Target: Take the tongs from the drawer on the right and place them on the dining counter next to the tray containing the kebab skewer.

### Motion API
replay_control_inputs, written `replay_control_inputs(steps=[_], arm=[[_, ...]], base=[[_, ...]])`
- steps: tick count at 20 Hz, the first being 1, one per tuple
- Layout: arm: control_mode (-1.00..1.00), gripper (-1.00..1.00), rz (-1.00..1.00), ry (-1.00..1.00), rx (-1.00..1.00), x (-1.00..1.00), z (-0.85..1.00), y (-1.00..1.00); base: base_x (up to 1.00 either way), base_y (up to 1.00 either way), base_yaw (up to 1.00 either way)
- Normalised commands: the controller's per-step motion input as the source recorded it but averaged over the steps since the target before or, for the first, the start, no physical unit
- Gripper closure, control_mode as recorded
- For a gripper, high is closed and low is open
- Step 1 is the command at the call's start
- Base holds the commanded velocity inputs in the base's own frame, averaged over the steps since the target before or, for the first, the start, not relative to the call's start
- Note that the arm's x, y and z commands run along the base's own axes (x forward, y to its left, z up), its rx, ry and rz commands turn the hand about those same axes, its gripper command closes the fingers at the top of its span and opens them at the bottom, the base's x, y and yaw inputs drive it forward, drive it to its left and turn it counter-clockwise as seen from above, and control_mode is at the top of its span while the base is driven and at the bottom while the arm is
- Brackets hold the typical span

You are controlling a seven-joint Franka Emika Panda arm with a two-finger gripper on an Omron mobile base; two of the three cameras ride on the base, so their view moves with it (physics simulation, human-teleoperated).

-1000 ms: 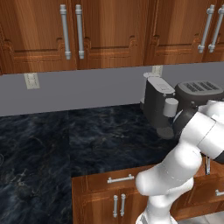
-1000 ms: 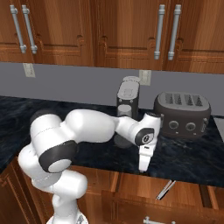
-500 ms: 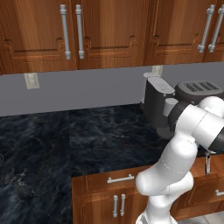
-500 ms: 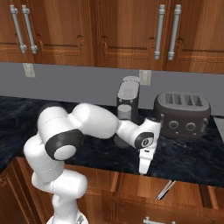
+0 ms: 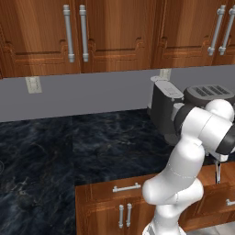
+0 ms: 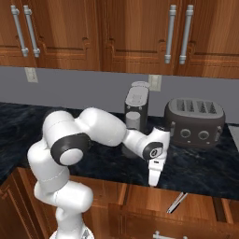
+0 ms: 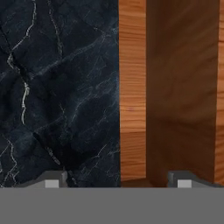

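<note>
Over open drawer [image 6: 196,207], right of base: gripper [image 6: 153,179] points down at counter edge, wrist swung closer over drawer than second ago. Jaws wide, holding nothing, just starting to narrow. Tongs [image 6: 177,202] lie inside drawer, right of gripper, apart. Reach under way; grasp not begun.

One toaster [image 6: 194,122] stands on the table [image 6: 200,170], and just left of the toaster is one coffee machine [image 6: 136,111]. One pair of tongs [image 6: 176,202] lies in the one open drawer [image 6: 140,200] below and in front of the toaster. The toaster shows four slots and two round knobs. On the wall behind the toaster are two outlets, one [image 6: 154,82] near it and one [image 6: 31,74] far to its left. Above it hang four vertical cabinet handles in two pairs.
</note>
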Motion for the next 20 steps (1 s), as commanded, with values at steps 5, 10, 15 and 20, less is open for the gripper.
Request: replay_control_inputs(steps=[5,10,15,20], arm=[[-1.00,-1.00,0.01,-0.07,-0.05,-0.15,-0.16,0.00],[-1.00,-1.00,0.00,-0.10,-0.05,-0.31,-0.16,0.00],[-1.00,-1.00,0.00,-0.04,-0.03,-0.35,-0.11,0.00],[-1.00,-1.00,0.00,0.00,-0.02,-0.29,-0.07,0.00]], base=[[0.00,0.00,0.00],[0.00,0.00,0.00],[0.00,0.00,0.00],[0.00,0.00,0.00]])
